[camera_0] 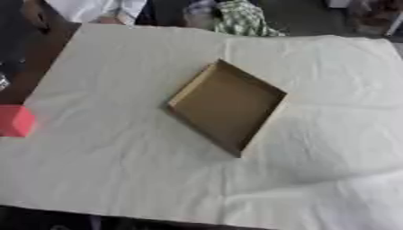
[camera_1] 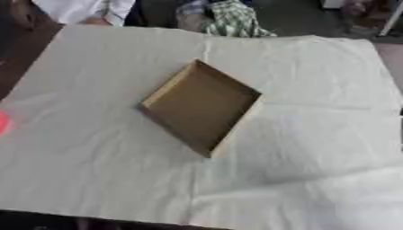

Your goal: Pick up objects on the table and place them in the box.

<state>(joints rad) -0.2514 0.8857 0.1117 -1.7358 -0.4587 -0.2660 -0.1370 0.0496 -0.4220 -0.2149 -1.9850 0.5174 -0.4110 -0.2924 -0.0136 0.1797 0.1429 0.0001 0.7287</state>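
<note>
Neither hand is seen, so their state cannot be told; the shallow cardboard box [camera_0: 226,106] lies empty mid-cloth [camera_0: 118,152], and what seems a red block [camera_0: 15,120] at the left edge should be approached first by the left hand.

Brown box [camera_1: 198,107] on white cloth [camera_1: 315,148] — turned cornerwise; red shape [camera_1: 3,122] at left edge.
</note>
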